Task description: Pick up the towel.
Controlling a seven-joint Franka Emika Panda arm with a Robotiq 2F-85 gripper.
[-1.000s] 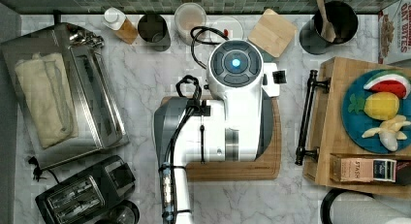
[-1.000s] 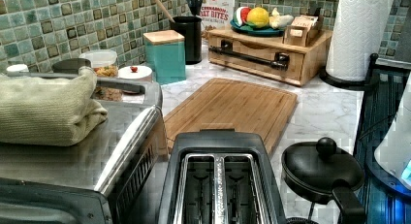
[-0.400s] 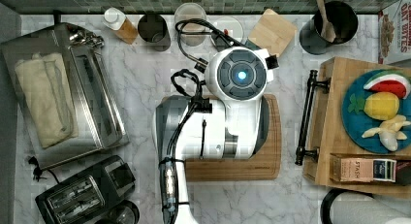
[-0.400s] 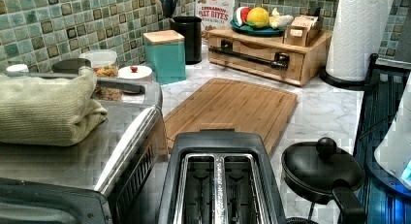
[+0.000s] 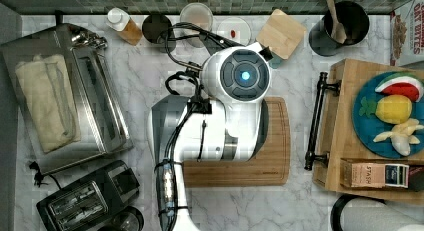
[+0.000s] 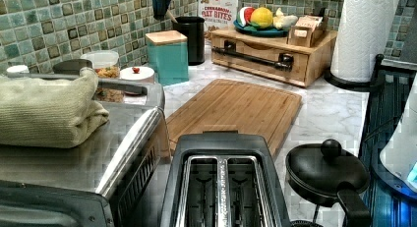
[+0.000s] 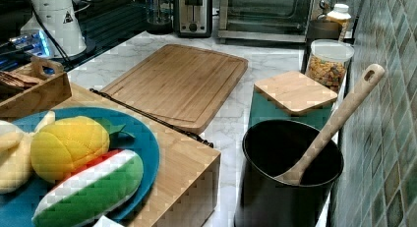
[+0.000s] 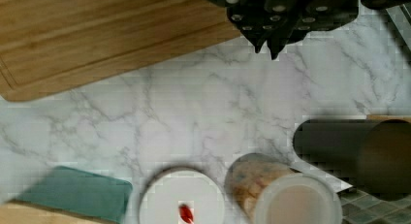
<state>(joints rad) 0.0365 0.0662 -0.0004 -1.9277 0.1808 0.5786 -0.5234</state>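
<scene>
Atop steel toaster oven (image 5: 95, 98): cream towel (image 5: 46, 102), folded long, wrinkled.

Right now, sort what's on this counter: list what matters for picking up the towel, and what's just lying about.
For the job:
towel, lying on the toaster oven
gripper, over bare marble

Lying about:
cutting board
toaster
fruit plate
paper-towel roll
teal canister
utensil pot

toaster (image 5: 87, 201) beside cutting board (image 5: 260, 161)
</scene>
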